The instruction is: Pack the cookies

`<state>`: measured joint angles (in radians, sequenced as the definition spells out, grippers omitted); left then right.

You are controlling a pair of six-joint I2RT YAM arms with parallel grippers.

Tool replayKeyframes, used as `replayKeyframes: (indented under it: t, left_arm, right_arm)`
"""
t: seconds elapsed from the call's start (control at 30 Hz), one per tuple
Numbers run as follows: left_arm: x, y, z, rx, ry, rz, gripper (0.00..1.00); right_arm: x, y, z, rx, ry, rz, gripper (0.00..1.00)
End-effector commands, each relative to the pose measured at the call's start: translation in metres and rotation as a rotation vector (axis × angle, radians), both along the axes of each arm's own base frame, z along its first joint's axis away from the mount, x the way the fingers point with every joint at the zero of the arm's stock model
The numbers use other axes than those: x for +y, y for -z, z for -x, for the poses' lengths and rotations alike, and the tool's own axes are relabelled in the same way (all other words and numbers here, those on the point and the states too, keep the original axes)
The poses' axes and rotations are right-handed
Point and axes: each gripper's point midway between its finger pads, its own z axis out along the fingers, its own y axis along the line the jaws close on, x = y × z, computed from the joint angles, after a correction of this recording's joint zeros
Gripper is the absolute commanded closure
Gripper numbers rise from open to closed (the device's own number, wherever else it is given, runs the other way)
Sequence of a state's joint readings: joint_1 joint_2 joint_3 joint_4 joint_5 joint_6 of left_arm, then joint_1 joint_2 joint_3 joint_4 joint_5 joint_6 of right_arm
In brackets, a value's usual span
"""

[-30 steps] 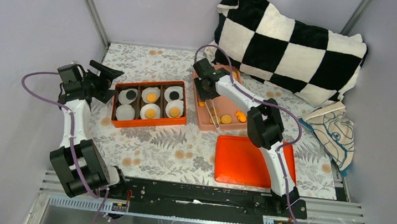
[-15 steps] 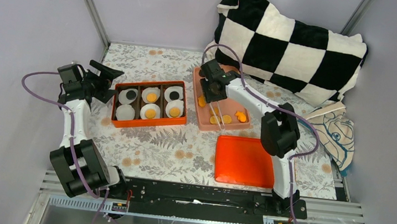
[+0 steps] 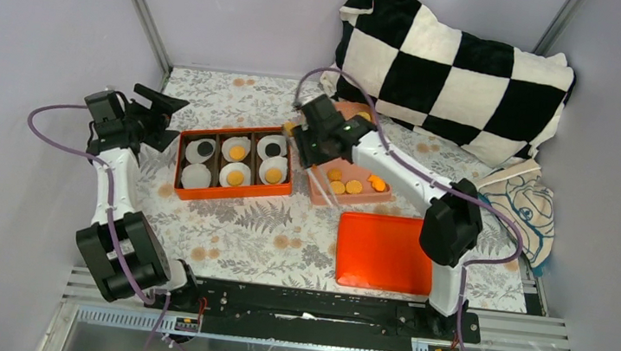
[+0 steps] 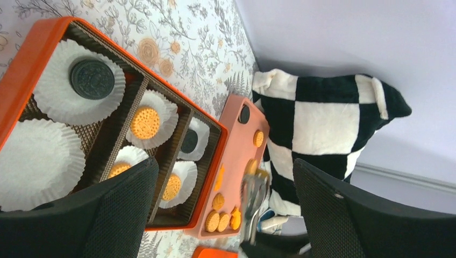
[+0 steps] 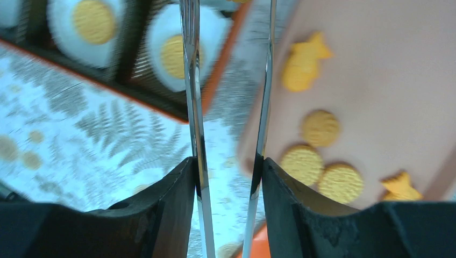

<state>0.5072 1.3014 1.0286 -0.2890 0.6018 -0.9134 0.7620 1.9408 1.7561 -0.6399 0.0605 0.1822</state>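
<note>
Jaws of right gripper [image 5: 228,183] pinch metal tongs [image 5: 191,80], tips near orange box [image 3: 231,193] far-right corner; left gripper [image 3: 166,124] spread wide. Loose cookies [image 3: 354,185] on pink tray [image 3: 322,196]. Risk: tongs clip box wall, cookie misses empty liner [image 3: 195,176]

Cookies [image 4: 145,122] matt, rough; tongs [image 5: 193,107] shiny metal; liners [image 4: 32,161] crimped paper.

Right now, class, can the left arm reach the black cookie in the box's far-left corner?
Probably yes. The left fingers stand open beside that end of the orange box, which has no lid, and nothing lies between them and the black cookie.
</note>
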Motion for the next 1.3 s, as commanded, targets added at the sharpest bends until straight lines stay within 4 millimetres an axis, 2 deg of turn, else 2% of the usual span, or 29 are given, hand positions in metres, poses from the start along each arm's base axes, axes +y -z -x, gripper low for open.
replayKeyframes:
  t: [0.0, 0.1, 0.23, 0.33, 0.43, 0.6, 0.77, 1.1, 1.17, 1.27]
  left_arm:
    - [0.015, -0.010, -0.015, -0.025, -0.038, 0.044, 0.02]
    - [0.024, -0.015, -0.013, -0.017, -0.072, -0.007, 0.02]
    - [0.029, -0.024, -0.008, -0.025, -0.090, -0.063, 0.01]
    - [0.028, -0.023, -0.006, -0.027, -0.083, -0.068, 0.01]
    - [0.027, -0.020, -0.006, -0.022, -0.074, -0.066, 0.01]
    - [0.029, -0.018, -0.006, -0.020, -0.072, -0.075, 0.01]
    - [0.032, -0.017, -0.005, -0.017, -0.077, -0.084, 0.01]
    - [0.034, -0.010, -0.005, -0.004, -0.076, -0.086, 0.01]
    - [0.034, -0.009, -0.005, -0.003, -0.074, -0.084, 0.01]
    - [0.034, -0.007, -0.005, -0.002, -0.074, -0.082, 0.01]
  right_arm:
    - [0.078, -0.037, 0.046, -0.046, -0.212, -0.094, 0.81]
    - [0.115, -0.035, 0.072, -0.016, -0.311, -0.122, 0.82]
    - [0.151, -0.027, 0.095, -0.003, -0.406, -0.134, 0.82]
    - [0.172, -0.009, 0.100, 0.029, -0.445, -0.134, 0.82]
    - [0.187, 0.001, 0.097, 0.030, -0.463, -0.146, 0.83]
    - [0.204, 0.016, 0.090, 0.030, -0.478, -0.162, 0.83]
    - [0.223, 0.018, 0.087, 0.026, -0.487, -0.220, 0.83]
    - [0.240, 0.042, 0.083, 0.038, -0.494, -0.253, 0.81]
    - [0.242, 0.049, 0.082, 0.042, -0.489, -0.255, 0.76]
    - [0.242, 0.061, 0.081, 0.048, -0.480, -0.246, 0.58]
